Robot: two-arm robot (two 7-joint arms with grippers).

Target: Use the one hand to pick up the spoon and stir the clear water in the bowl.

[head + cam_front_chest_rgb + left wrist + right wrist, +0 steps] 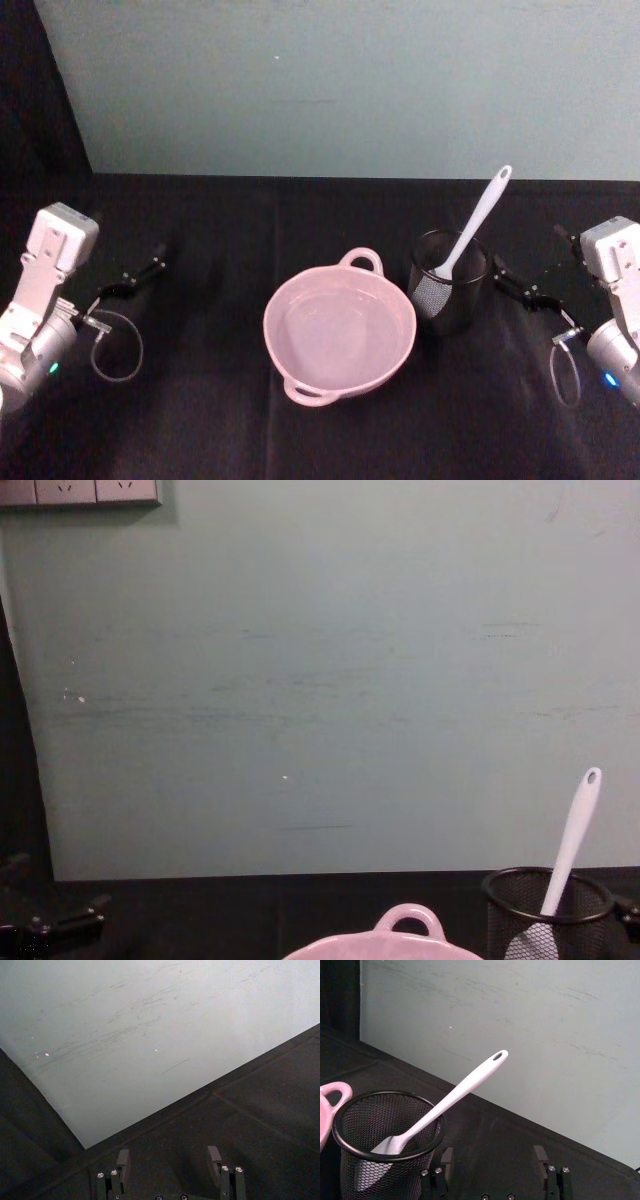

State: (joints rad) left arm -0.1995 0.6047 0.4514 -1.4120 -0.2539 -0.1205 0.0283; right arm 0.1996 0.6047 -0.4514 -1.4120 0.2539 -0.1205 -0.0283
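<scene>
Head view: white plastic spoon (476,228) leans in the wire-mesh cup (452,303) beside the spread right hand (492,1152); left hand (169,1154), spread, by the worktop's (200,400) left edge.

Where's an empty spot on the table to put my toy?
Biggest bare patch: the black table between the left gripper and the pink bowl. Another strip runs behind the bowl, by the wall. Crowded on the right: bowl, mesh cup with the spoon, right gripper close together.
</scene>
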